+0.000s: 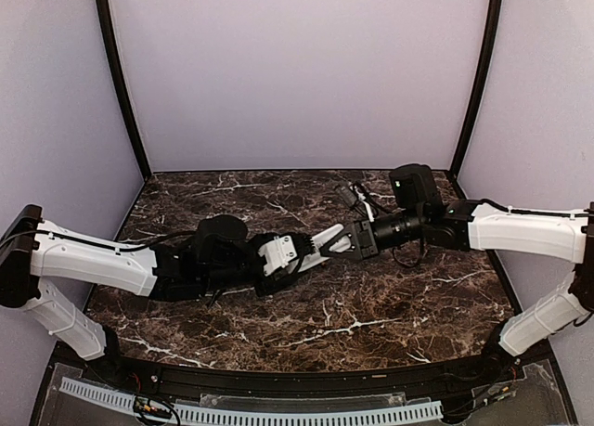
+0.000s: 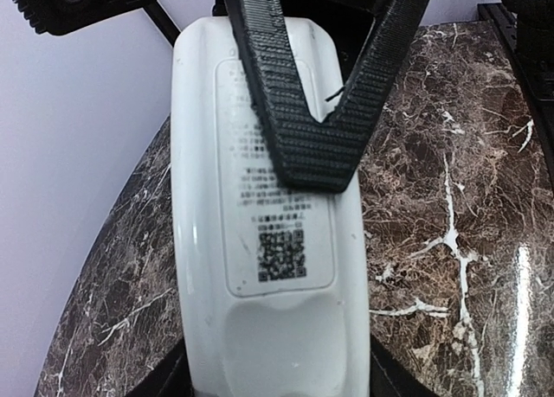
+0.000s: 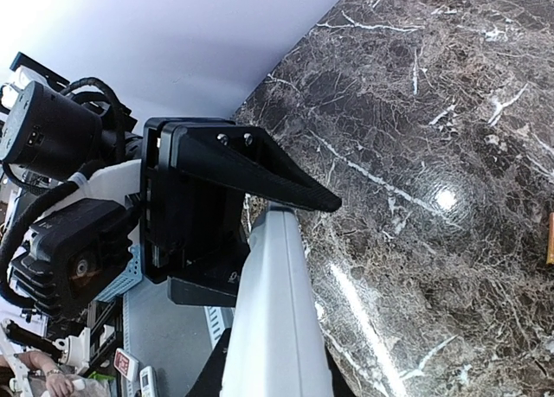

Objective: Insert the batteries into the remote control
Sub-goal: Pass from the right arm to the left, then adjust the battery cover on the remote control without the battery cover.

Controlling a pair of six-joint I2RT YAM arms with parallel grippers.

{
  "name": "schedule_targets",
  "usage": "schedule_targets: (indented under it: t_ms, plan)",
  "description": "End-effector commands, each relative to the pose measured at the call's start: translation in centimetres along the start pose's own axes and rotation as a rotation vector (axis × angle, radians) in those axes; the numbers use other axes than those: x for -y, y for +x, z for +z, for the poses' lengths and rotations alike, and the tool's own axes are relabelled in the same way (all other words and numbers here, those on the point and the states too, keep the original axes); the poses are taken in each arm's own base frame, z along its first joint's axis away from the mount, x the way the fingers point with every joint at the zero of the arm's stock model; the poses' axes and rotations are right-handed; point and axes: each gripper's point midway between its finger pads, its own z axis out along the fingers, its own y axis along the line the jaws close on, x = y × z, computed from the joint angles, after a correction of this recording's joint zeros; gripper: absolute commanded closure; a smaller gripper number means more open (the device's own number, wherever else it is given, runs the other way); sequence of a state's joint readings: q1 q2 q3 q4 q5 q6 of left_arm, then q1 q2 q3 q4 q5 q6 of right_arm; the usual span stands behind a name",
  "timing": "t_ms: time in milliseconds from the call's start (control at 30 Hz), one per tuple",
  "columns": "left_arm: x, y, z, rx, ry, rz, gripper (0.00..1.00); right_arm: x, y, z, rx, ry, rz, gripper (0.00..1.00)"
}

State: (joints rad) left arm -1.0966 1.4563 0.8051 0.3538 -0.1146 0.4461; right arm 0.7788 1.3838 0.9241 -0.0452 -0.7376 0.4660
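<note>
Left hand (image 1: 274, 257) clenched on near end of remote control (image 2: 268, 328), label side showing, over table (image 2: 450, 241) | right hand (image 1: 325, 245) clamps its far end | judged light, rigid, slick plastic; best gripped across long edges | a battery partly in view.

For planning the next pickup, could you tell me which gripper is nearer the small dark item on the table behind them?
Right. The right gripper is just in front of the small dark item; the left gripper lies farther left.

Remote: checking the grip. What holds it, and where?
Left pincer grips the remote at one end by its sides; right pincer pinches the other end, face and back.
</note>
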Motion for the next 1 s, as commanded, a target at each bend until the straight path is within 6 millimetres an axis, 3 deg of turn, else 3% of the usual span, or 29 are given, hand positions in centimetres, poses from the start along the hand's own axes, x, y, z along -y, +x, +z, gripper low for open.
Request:
schedule_targets:
  t_ms: [0, 67, 100, 167, 233, 300, 333, 400, 533, 633, 833, 967]
  plan:
    - [-1.0, -2.3, -0.8, 0.076, -0.021, -0.029, 0.45, -2.3, -1.1, -0.5, 0.026, -0.062, -0.075, 1.00]
    - [-0.9, -2.6, -0.8, 0.086, -0.015, -0.034, 0.58, -2.2, -1.1, -0.4, 0.025, -0.062, -0.075, 1.00]
    - [-0.9, -2.8, -0.9, 0.093, -0.015, -0.039, 0.73, -2.1, -1.1, -0.4, 0.025, -0.058, -0.072, 1.00]
    - [-0.8, -3.0, -1.0, 0.102, -0.007, -0.054, 0.91, -1.9, -1.2, -0.5, 0.030, -0.036, -0.068, 0.98]
    - [-0.9, -3.1, -1.1, 0.104, -0.011, -0.063, 0.99, -1.1, -1.5, -0.9, 0.046, 0.037, -0.059, 0.74]
    - [-1.3, -2.9, -1.1, 0.093, -0.031, -0.066, 1.00, 0.1, -2.1, -1.9, 0.076, 0.151, -0.052, 0.48]
    - [-1.6, -2.8, -1.1, 0.085, -0.052, -0.068, 1.00, 0.5, -2.4, -2.6, 0.096, 0.210, -0.051, 0.40]
    - [-2.2, -2.5, -1.0, 0.057, -0.077, -0.076, 1.00, 1.1, -3.2, -4.2, 0.142, 0.311, -0.055, 0.32]
    - [-2.4, -1.5, -0.3, -0.027, -0.087, -0.096, 1.00, 0.1, -4.8, -7.1, 0.230, 0.439, -0.087, 0.31]
    - [-2.4, -1.4, 0.0, -0.046, -0.090, -0.116, 1.00, -0.3, -5.1, -8.0, 0.262, 0.504, -0.102, 0.33]
    - [-2.6, -0.9, 0.5, -0.079, -0.103, -0.116, 1.00, -2.5, -5.2, -5.8, 0.237, 0.458, -0.129, 0.41]
    - [-2.6, -0.8, 0.5, -0.085, -0.104, -0.120, 1.00, -2.6, -5.8, -4.5, 0.230, 0.445, -0.120, 0.44]
